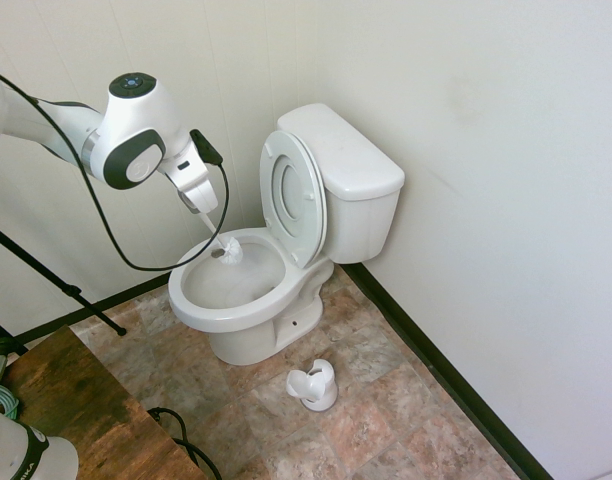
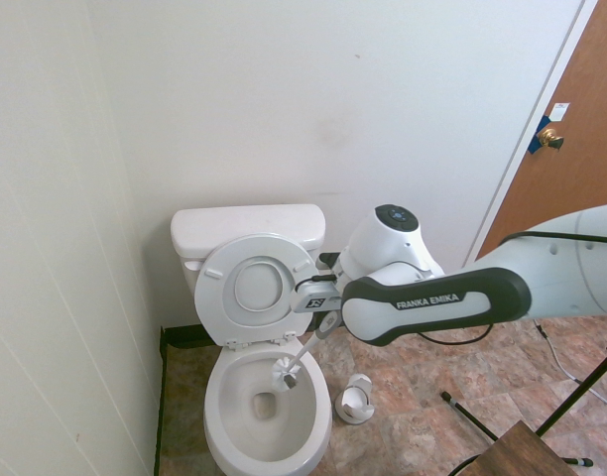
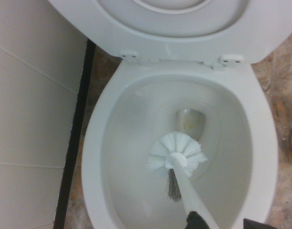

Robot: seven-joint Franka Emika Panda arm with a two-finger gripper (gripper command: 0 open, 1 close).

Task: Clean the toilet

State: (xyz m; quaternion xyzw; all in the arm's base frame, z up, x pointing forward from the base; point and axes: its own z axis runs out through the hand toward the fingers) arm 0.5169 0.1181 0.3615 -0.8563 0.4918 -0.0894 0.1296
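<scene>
Bathroom corner: pale walls, mottled stone-look floor tiles, dark baseboard. Toilet set against the back wall, seat and lid raised and leaning on the tank. Bowl open, some water low at the drain. White toilet brush angled down into the bowl, bristle head hovering over the basin near the drain; contact with the porcelain not certain from any view. Handle running up into the gripper, pincer clamped narrow around it.

Progress, as a judgement: mid-scrub at most. Brush drawn and inside the bowl; porcelain looking fairly clean, though no telling how much of the wall has been covered. Left to do, likely: sweeping round the bowl and under the rim, then returning the brush to the empty brush holder standing on the floor just beside the toilet's base.

Writing: "FRANKA EMIKA" legible on the arm in the second exterior view. Small dark badge near the wrist, unreadable. Nothing printed on the toilet.
</scene>
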